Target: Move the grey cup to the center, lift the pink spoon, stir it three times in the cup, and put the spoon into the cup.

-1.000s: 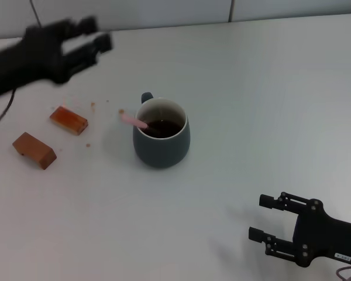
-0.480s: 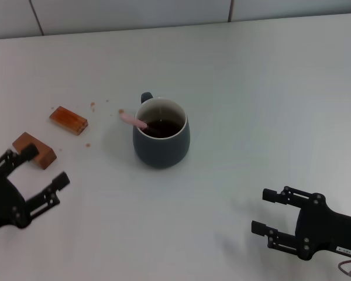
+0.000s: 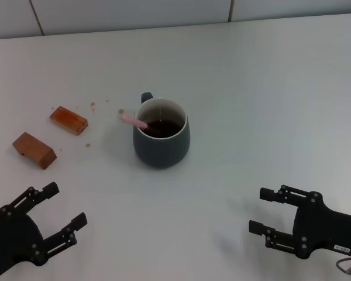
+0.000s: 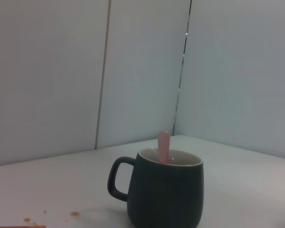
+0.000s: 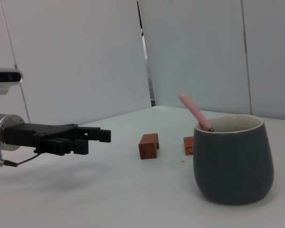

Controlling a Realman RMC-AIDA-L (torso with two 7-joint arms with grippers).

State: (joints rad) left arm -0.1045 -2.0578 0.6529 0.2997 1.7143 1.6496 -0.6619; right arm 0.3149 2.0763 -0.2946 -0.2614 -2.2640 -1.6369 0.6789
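The grey cup (image 3: 161, 140) stands upright mid-table, handle toward the far side, with dark liquid inside. It also shows in the left wrist view (image 4: 164, 190) and the right wrist view (image 5: 233, 159). The pink spoon (image 3: 134, 121) stands in the cup, its handle leaning out over the rim to the left; the handle also shows in the left wrist view (image 4: 163, 146) and the right wrist view (image 5: 194, 111). My left gripper (image 3: 64, 213) is open and empty near the front left edge. My right gripper (image 3: 261, 211) is open and empty at the front right.
Two brown wooden blocks (image 3: 68, 120) (image 3: 34, 150) lie left of the cup, with small crumbs (image 3: 93, 105) near them. A white wall runs along the table's far edge.
My left arm swung from the far left, above the blocks, down to the front left corner. My right gripper barely shifted. The cup and spoon stayed put.
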